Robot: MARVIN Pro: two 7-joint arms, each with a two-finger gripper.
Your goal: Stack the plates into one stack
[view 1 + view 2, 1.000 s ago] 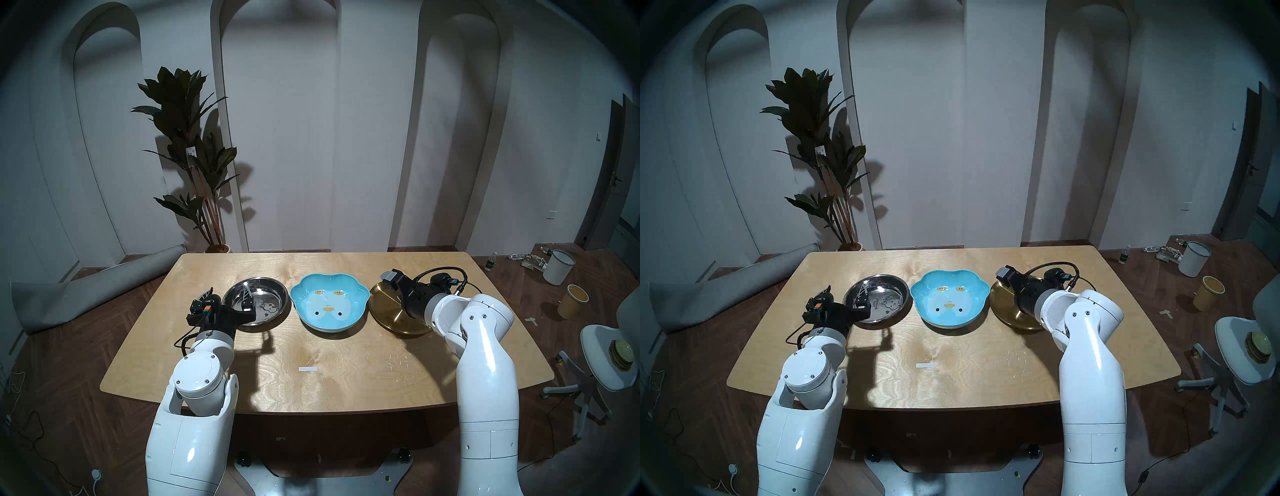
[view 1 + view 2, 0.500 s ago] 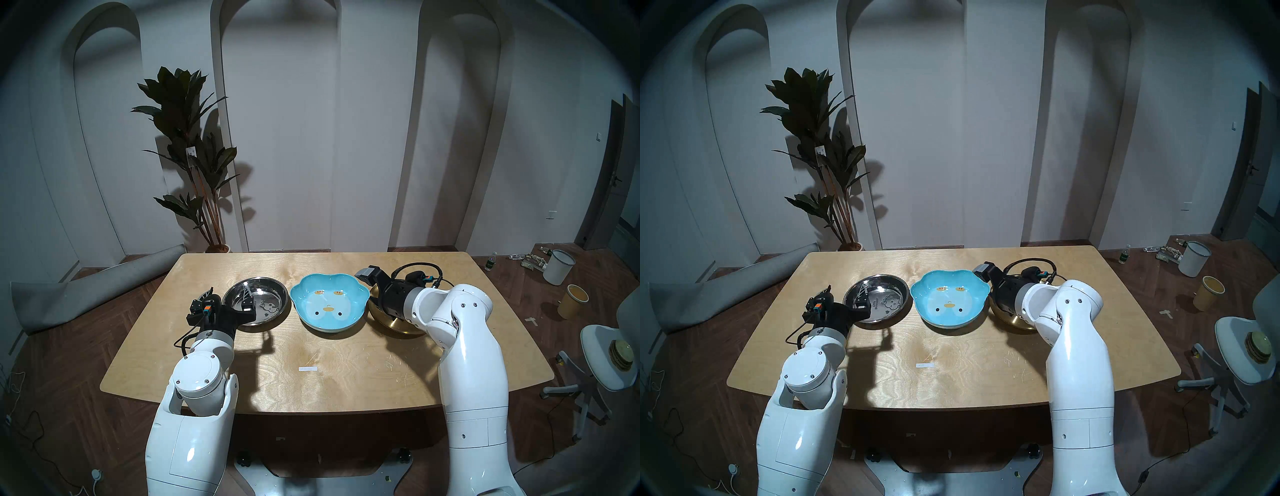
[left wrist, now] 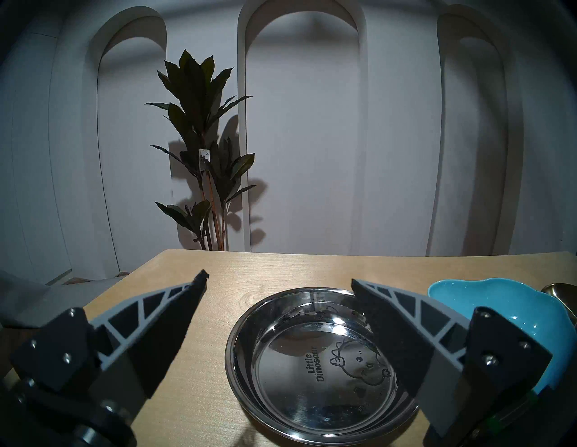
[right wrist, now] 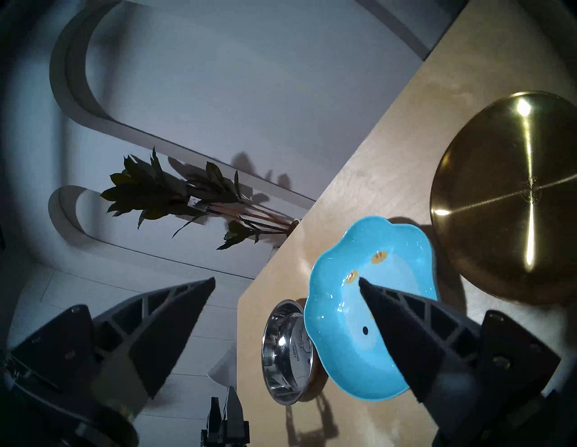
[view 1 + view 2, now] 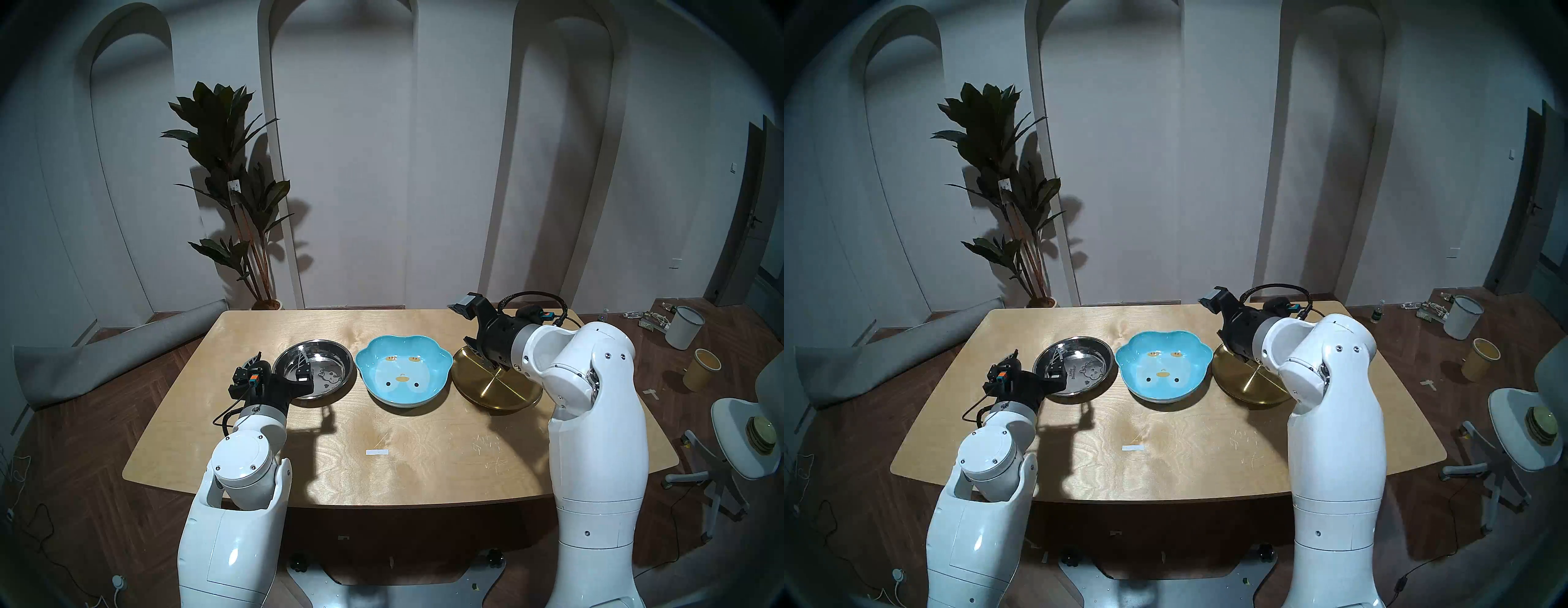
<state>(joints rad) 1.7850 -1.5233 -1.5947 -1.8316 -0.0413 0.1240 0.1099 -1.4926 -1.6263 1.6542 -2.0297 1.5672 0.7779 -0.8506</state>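
Three plates stand in a row on the wooden table: a steel dish with a cartoon print on the left, a blue lobed dish with a chick face in the middle, and a flat gold plate on the right. None is stacked. My left gripper is open and straddles the steel dish's left rim, one finger over the dish and one outside. My right gripper is open and empty, raised above the gold plate's far left part, turned toward the blue dish.
A white tape strip lies near the table's front middle. A potted plant stands behind the table's far left corner, with a rolled mat on the floor at the left. A chair and buckets are on the right.
My right arm swung left over the gold plate toward the blue dish, then rose and drew back; more of the gold plate shows now. The left arm has not moved.
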